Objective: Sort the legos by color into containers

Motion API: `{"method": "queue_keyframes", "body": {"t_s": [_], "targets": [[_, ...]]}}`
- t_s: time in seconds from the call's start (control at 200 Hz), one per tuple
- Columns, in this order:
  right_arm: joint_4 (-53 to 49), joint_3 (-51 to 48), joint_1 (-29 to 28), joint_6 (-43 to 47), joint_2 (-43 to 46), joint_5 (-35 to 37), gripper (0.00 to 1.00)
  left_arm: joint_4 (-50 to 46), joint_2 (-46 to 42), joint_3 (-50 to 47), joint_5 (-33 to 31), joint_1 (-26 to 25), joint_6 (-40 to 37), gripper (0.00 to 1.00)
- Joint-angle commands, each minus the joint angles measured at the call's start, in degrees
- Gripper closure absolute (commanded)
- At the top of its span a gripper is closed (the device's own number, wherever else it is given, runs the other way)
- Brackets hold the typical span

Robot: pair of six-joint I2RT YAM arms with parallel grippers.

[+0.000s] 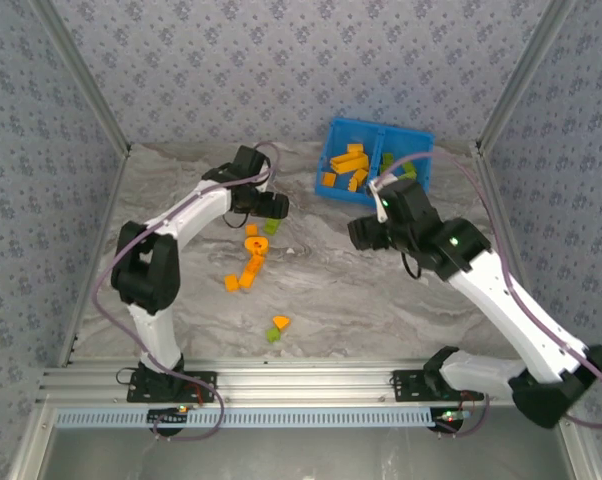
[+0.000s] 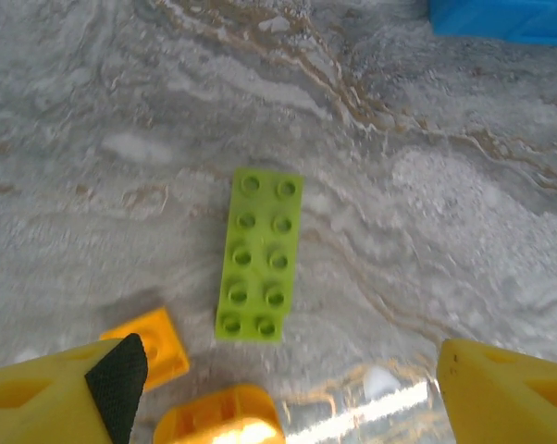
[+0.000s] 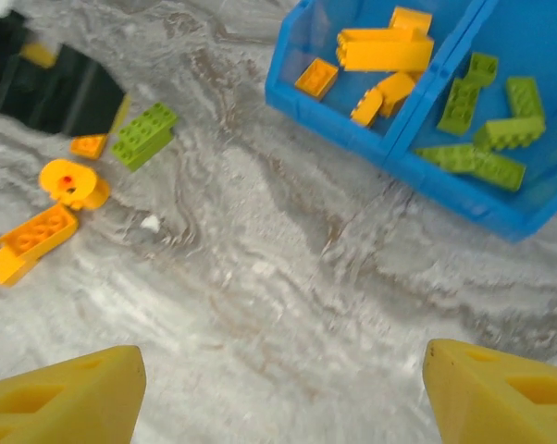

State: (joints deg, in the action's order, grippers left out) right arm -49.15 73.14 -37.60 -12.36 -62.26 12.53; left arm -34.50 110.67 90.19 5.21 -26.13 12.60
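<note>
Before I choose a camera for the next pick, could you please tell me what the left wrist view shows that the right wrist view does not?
Left wrist: the loose green brick close up, studs distinct, lying flat just beyond the open left gripper. Right wrist: inside the blue bin, orange legos in one compartment and green legos in the other, beyond the open right gripper. Shared: that green brick, the small orange brick beside it, the marble table.

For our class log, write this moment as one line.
left claw: open near green brick | right claw: open, empty | bin: partly filled
</note>
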Motion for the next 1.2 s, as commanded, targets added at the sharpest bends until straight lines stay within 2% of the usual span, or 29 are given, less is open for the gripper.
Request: {"method": "queue_keyframes", "body": {"t_s": [0.0, 0.11, 0.415, 0.515, 0.63, 0.794, 0.879, 0.954, 1.074, 1.194], "targets": [[-2.48, -4.28, -0.63, -6.83, 6.07, -0.5, 0.16, -0.56, 5.05, 5.65, -1.07, 0.12, -2.63, 0.25], [-4.72, -7.87, -0.43, -8.8, 10.05, 3.2, 0.12, -1.86, 10.34, 9.88, -1.82, -0.46, -4.15, 0.34], [-6.55, -8.46, -0.12, -9.14, 11.57, 3.83, 0.11, -2.77, 16.4, 11.56, -8.75, -1.9, -6.26, 0.37], [-5.88, -8.89, -0.1, -9.22, 11.56, 3.63, 0.11, -2.86, 16.86, 10.8, -8.38, -1.95, -6.18, 0.44], [-5.81, -8.92, -0.17, -9.65, 11.61, 4.03, 0.11, -2.6, 16.21, 9.29, -7.31, -2.14, -5.18, 0.59], [-6.54, -7.74, -0.1, -11.41, 12.2, 5.36, 0.11, -0.65, 11.16, 7.2, -3.52, -3.4, -2.68, 0.72], [-6.96, -6.56, -0.11, -13.01, 13.0, 6.51, 0.11, 1.51, 7.78, 6.65, 0.9, -5.35, -0.35, 0.73], [-7.08, -5.88, -0.02, -14.64, 14.31, 7.77, 0.11, 4.79, 4.74, 6.36, 2.28, -8.22, 1.76, 0.73], [-7.01, -5.87, -0.09, -17.47, 17.23, 10.17, 0.11, 10.83, 2.95, 9.15, 2.22, -13.94, 2.91, 0.74], [-7.87, -6.64, -0.08, -20.57, 20.5, 13.36, 0.11, 16.59, 6.85, 16.21, 0.35, -18.79, 0.23, 0.73]]}}
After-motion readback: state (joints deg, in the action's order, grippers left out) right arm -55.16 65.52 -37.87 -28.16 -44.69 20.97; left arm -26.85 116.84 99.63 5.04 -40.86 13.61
